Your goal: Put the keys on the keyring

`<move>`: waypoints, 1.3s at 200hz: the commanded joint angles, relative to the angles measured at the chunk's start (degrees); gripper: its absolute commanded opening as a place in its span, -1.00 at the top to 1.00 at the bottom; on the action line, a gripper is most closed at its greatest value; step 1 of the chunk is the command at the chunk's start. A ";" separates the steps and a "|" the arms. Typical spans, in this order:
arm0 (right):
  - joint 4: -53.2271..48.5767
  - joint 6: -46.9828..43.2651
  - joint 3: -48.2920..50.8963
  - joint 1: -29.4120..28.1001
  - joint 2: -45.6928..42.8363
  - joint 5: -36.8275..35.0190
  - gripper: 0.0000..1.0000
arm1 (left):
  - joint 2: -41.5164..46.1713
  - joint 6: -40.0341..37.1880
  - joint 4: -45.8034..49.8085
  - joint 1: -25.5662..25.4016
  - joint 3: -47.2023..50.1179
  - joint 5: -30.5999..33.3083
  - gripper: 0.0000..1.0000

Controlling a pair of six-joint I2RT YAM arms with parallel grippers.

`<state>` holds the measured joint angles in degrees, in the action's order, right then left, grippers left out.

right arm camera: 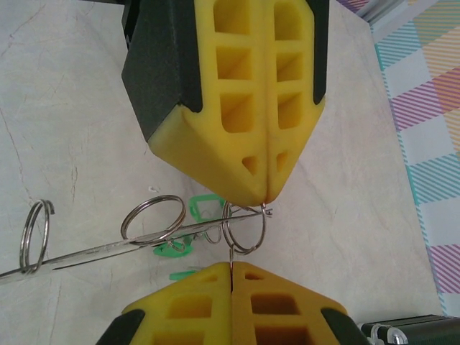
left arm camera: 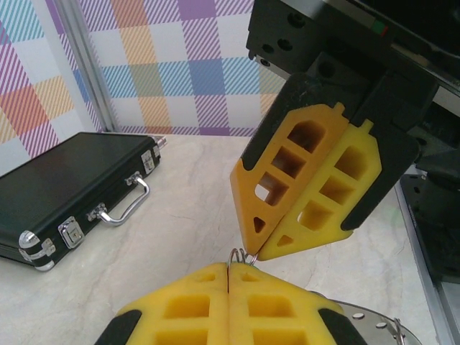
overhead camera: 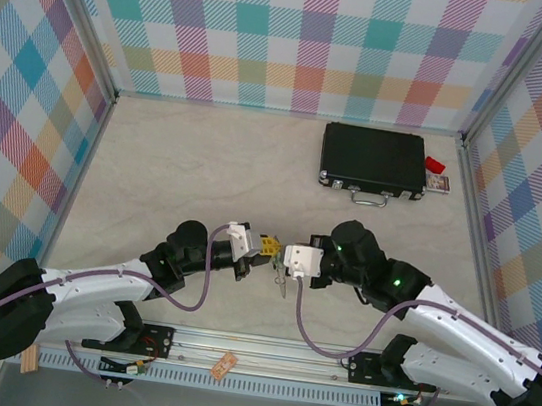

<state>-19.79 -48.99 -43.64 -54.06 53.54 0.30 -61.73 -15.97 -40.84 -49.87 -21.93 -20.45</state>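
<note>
My two grippers meet tip to tip over the middle of the table, left gripper (overhead camera: pixel 271 251) and right gripper (overhead camera: pixel 281 258), both shut. In the right wrist view the keyring (right arm camera: pixel 86 255) runs edge-on as a thin grey band, and the left gripper (right arm camera: pixel 267 203) pinches a split ring at its near end. The right gripper (right arm camera: pixel 231 266) is shut on a small split ring (right arm camera: pixel 245 251) that hangs at that end. Two more split rings sit on the band. Green keys (right arm camera: pixel 205 207) lie blurred behind it. The left wrist view shows the left gripper (left arm camera: pixel 230 267), the right gripper (left arm camera: pixel 254 253) and the keyring's flat band (left arm camera: pixel 374 320).
A black case (overhead camera: pixel 373 162) with a metal handle lies at the back right, with a small red item (overhead camera: pixel 434 165) beside it. Plaid walls close in three sides. A metal rail (overhead camera: pixel 228 364) runs along the near edge between the arm bases.
</note>
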 commanded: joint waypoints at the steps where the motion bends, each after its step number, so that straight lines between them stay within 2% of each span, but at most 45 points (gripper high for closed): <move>1: 0.24 -1.02 1.44 -0.43 -1.04 -0.30 1.00 | 0.76 1.11 -5.98 -0.54 -1.28 0.66 1.00; 10: -0.08 -0.72 1.31 -0.43 -0.78 -0.21 0.95 | 0.76 1.16 -6.23 -0.55 -1.22 0.58 1.00; 32: 0.49 -0.02 1.79 -0.43 -0.84 -0.21 0.50 | 0.78 1.24 -6.36 -0.54 -1.10 0.58 1.00; 88: 1.86 5.12 2.65 -0.43 -3.37 -2.00 0.41 | 0.56 1.40 -7.38 -0.50 -0.81 0.05 1.00; 167: 4.11 32.10 1.34 -0.43 -7.20 -9.90 0.25 | -5.44 9.28 -14.34 0.36 -2.99 1.81 1.00; 199: 4.13 41.24 -0.27 -0.10 -8.13 -12.86 0.18 | -7.82 14.24 -17.92 1.93 -4.30 -0.39 1.00; 226: 6.28 47.04 -0.52 2.44 -8.80 -8.27 0.19 | -8.84 21.38 -24.28 5.56 -4.01 -5.52 1.00; 260: 7.37 52.69 -2.49 10.19 -7.72 8.14 0.21 | -7.97 25.15 -26.17 8.18 -3.66 -10.34 1.00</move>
<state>-15.73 -3.77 -42.63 -48.25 45.60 -3.73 -70.67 4.16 -60.20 -42.83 -23.94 -25.19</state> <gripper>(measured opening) 0.397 0.046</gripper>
